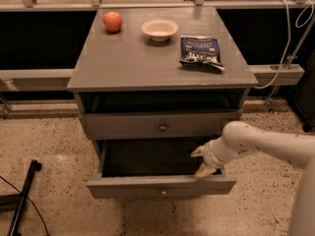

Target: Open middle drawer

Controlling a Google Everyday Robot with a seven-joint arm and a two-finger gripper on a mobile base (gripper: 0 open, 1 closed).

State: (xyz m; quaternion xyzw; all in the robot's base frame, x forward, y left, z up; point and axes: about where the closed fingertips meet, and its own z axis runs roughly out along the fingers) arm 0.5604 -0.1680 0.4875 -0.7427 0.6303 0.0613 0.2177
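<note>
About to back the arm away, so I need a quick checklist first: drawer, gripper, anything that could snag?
1. middle drawer pulled out: ok.
2. gripper by the drawer's right front corner, open, holding nothing: ok.
3. knob free of the gripper: ok.
4. Fingertips clear of the drawer's front wall: cannot tell.
5. upper drawer shut, not in the arm's way: ok.

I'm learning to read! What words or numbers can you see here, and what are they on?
Dark blue bag on the cabinet top: it has pale print, but too blurred to read.
No other writing shows: none on the apple, the bowl, or the gripper, which hangs over the pulled-out drawer.
</note>
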